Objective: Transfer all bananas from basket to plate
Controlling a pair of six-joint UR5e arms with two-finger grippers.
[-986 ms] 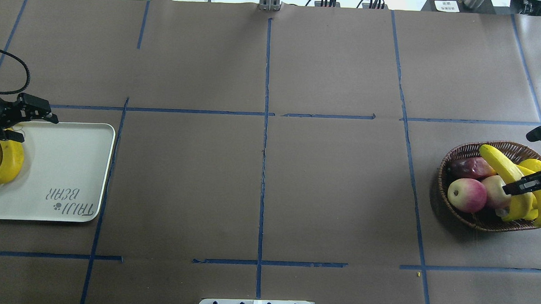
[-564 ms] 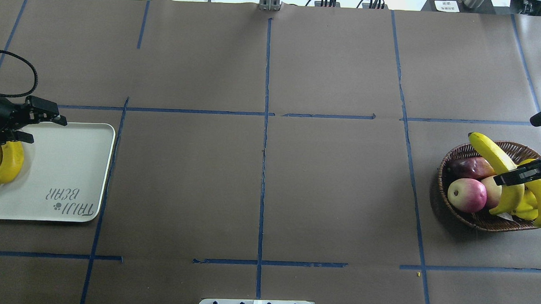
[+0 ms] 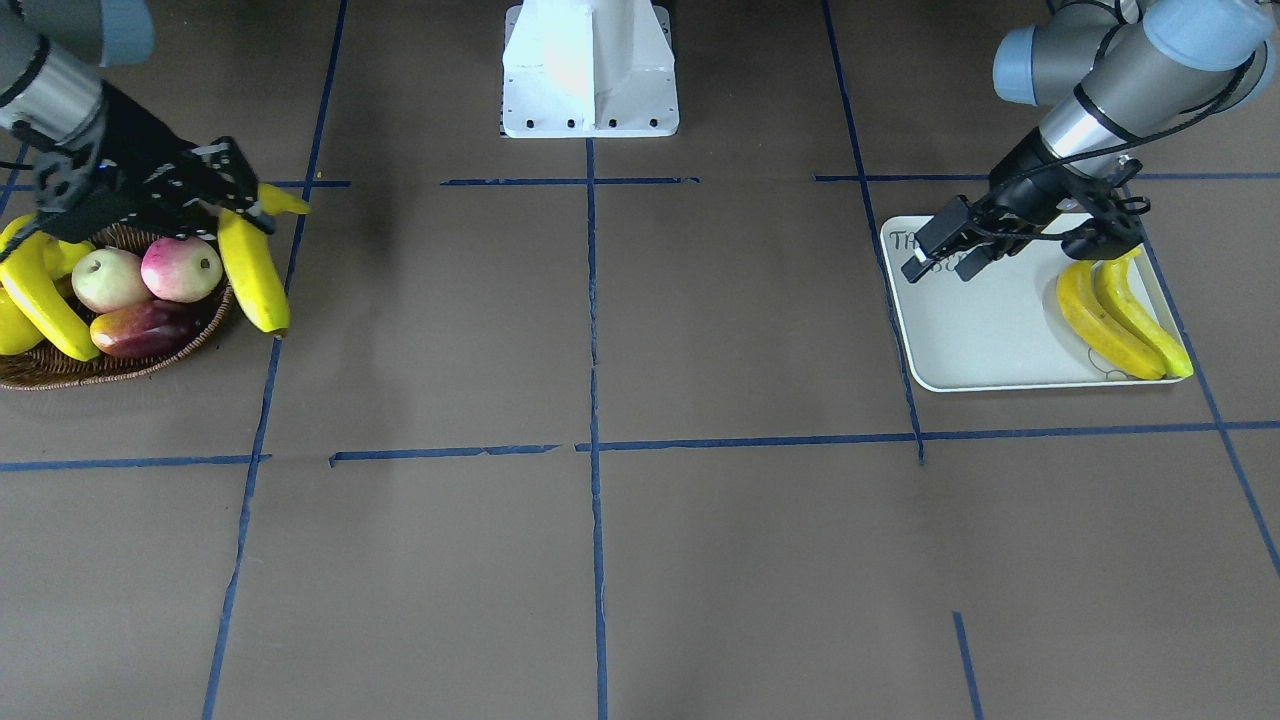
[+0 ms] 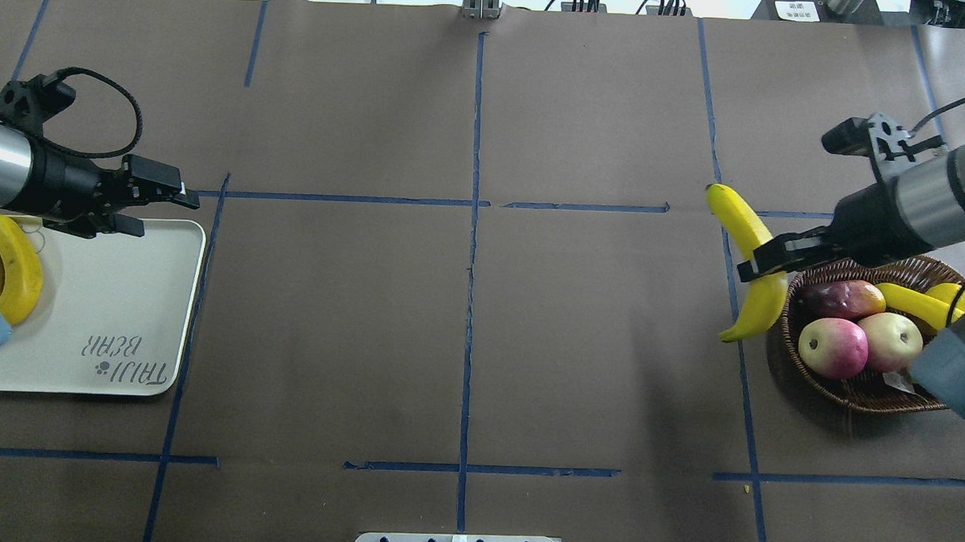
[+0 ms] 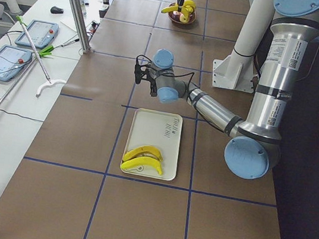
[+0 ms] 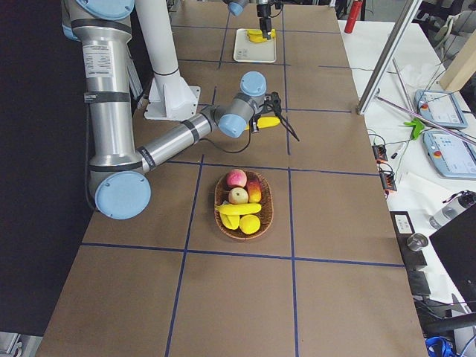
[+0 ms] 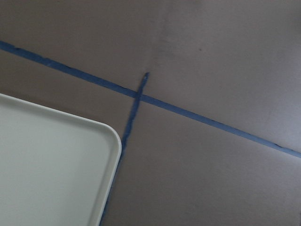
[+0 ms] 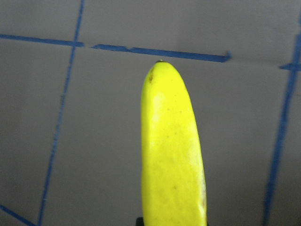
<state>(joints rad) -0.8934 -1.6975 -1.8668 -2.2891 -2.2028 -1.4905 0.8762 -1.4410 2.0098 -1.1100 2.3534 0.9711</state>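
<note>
My right gripper (image 4: 760, 261) is shut on a long yellow banana (image 4: 742, 225) and holds it in the air just left of the basket (image 4: 847, 394); the same banana (image 8: 174, 155) fills the right wrist view. Another banana (image 4: 915, 304) lies in the wicker basket among other fruit. Two bananas (image 4: 13, 267) rest at the left end of the cream plate (image 4: 129, 291). Over the plate's far right corner my left gripper (image 4: 163, 216) hangs open, nothing between its fingers. The left wrist view catches only a corner of the plate (image 7: 70, 165).
The basket also holds two pink-green apples (image 4: 833, 347), a reddish fruit (image 4: 843, 298) and a plump yellow fruit (image 4: 959, 294). Blue tape lines (image 4: 471, 263) cross the brown table. The robot's white base (image 3: 590, 70) stands at the near middle edge.
The right gripper has lifted the banana out of the basket and carried it left and farther away. The left gripper has moved right, away from the two bananas on the plate.
</note>
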